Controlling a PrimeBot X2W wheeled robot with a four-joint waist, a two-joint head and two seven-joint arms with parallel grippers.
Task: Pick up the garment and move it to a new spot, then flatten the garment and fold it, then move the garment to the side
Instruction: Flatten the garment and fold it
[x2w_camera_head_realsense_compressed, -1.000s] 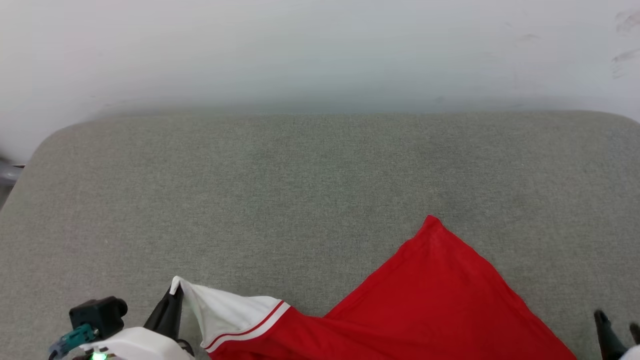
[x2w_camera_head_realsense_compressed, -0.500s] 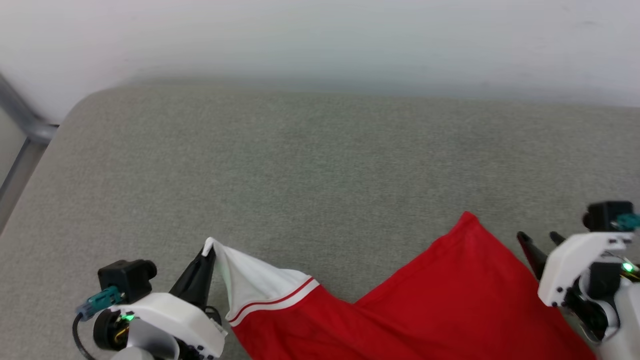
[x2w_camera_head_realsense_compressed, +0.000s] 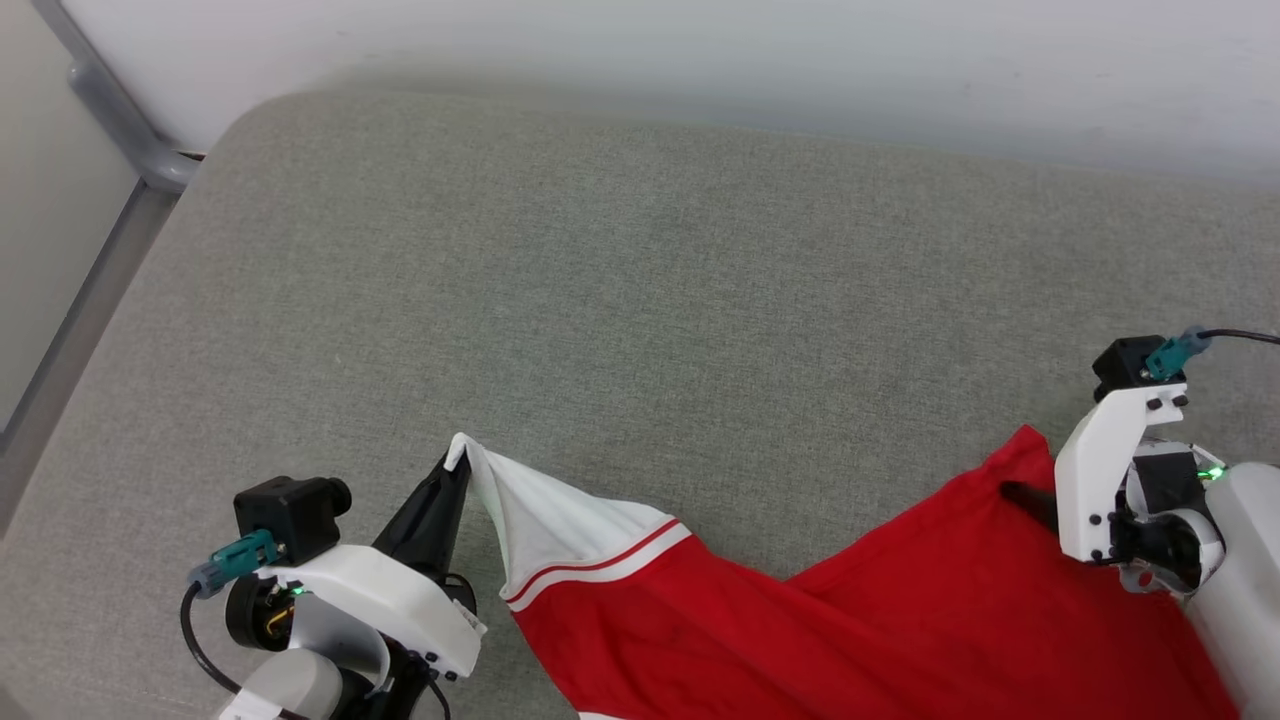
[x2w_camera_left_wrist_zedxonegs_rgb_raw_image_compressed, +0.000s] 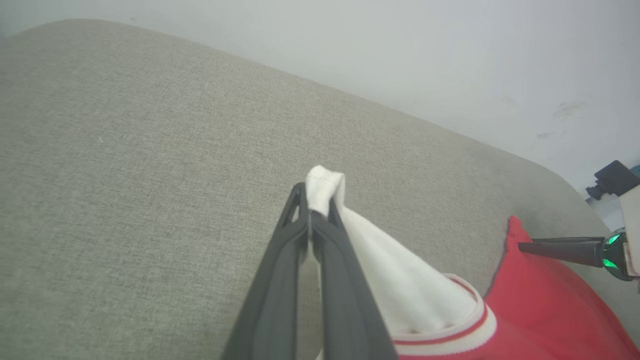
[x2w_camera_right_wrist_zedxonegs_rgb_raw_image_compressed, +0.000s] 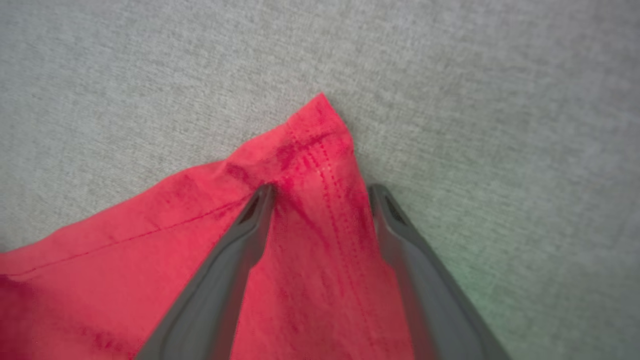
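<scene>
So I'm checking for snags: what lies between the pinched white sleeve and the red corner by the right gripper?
Bare grey cushion, seen in the head view; the garment itself dips nearer the robot.

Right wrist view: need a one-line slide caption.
Open right claw poised over the stitched red corner of the garment, fingers either side, on the grey cushion.

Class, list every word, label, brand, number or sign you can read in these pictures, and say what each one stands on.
None can be read.
The garment shows plain red cloth, a white sleeve and striped trim, no lettering.
The left gripper and right gripper bear no readable marking.
The marks on the wall are smudges, not writing.
</scene>
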